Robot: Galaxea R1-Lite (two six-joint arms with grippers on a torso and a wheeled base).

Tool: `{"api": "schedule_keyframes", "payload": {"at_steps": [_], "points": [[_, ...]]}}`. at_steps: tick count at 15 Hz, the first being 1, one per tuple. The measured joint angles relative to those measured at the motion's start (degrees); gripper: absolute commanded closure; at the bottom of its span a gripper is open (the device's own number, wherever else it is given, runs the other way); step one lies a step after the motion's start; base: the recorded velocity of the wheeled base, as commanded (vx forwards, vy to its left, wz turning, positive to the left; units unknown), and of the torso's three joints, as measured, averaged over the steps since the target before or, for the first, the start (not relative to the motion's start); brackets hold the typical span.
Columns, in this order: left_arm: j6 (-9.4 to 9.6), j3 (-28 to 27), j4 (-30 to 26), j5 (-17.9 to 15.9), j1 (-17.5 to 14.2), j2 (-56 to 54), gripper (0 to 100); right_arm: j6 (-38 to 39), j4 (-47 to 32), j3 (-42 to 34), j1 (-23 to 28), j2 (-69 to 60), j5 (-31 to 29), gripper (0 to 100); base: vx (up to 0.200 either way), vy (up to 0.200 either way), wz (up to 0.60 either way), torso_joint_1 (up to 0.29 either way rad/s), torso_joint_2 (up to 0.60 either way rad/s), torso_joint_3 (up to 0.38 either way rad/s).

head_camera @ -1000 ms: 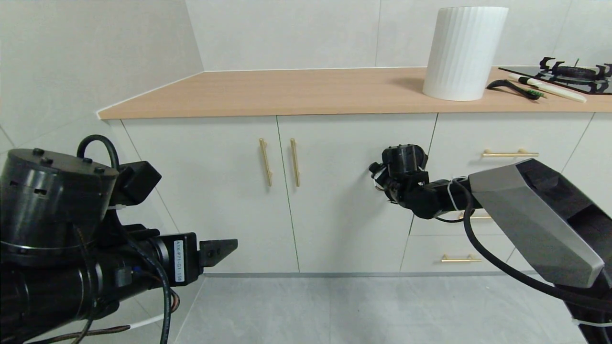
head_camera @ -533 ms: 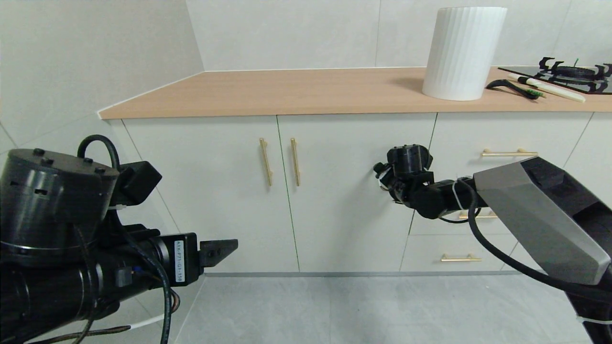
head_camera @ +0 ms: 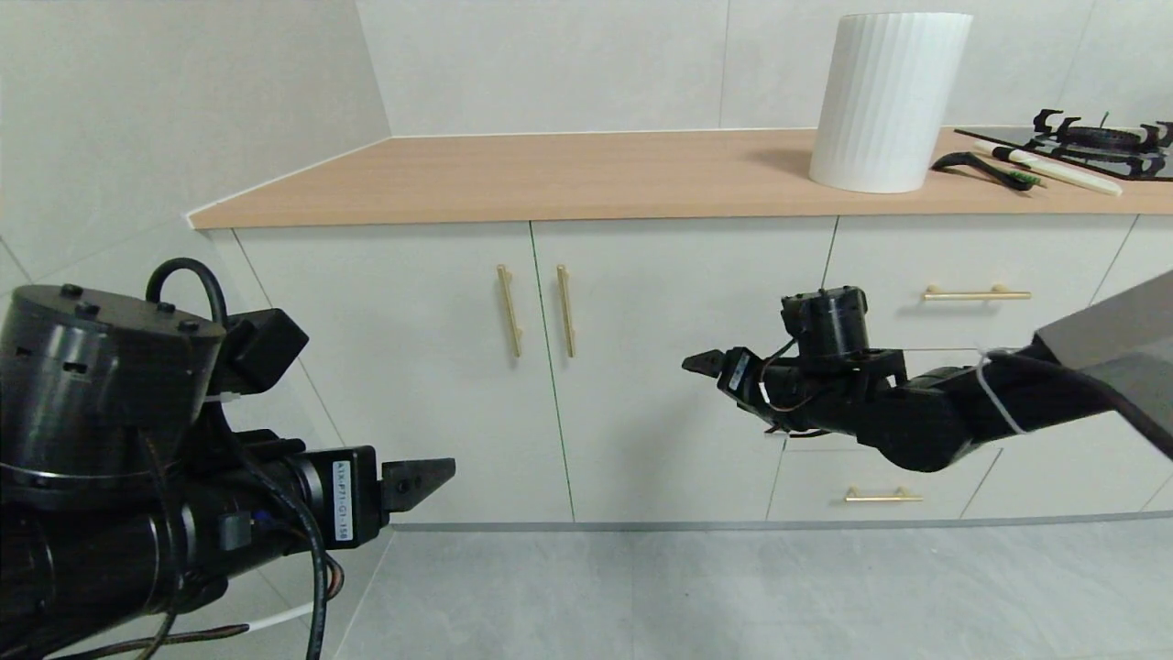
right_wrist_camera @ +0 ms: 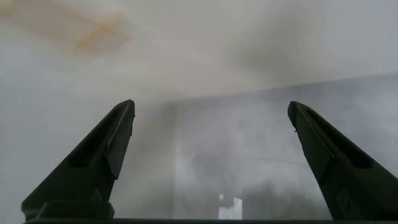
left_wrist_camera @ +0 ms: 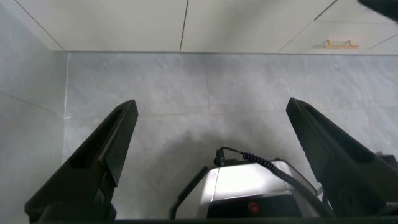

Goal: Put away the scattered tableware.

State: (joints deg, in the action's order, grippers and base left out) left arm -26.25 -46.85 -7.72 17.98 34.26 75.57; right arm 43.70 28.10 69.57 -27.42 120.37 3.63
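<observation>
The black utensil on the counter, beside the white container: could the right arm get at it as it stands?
Probably not yet. The right gripper hangs open below the countertop, pointing away from the black utensil; it must rise and turn first.

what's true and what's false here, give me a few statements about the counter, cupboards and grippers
1. The tall white ribbed cylinder stands upright on the light wooden countertop. True.
2. The pale cabinet doors with vertical brass handles hang open. False: they are shut.
3. The right gripper holds a spoon. False: it is open and empty.
4. The left gripper is open. True.
5. The black curved utensil lies left of the cylinder. False: it lies to its right.
</observation>
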Motion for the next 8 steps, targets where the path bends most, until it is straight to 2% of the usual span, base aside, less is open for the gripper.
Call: {"api": "schedule_keyframes", "payload": {"at_steps": [3,6,8], "points": [[0.04,0.0,0.0,0.0,0.0,-0.4,0,-3.2,1.0,-4.7,-0.7,-5.9,0.2,0,0.000,0.000,0.00,0.000,0.00,0.000],[0.11,0.0,0.0,0.0,-0.6,-1.8,0,-7.6,1.1,-9.4,-1.5,-12.6,-3.6,0,0.000,0.000,0.00,0.000,0.00,0.000],[0.55,0.2,-0.1,-0.1,-2.4,-3.8,0,-11.8,1.1,-13.5,-1.7,-18.2,-7.0,0,0.000,0.000,0.00,0.000,0.00,0.000]]}}
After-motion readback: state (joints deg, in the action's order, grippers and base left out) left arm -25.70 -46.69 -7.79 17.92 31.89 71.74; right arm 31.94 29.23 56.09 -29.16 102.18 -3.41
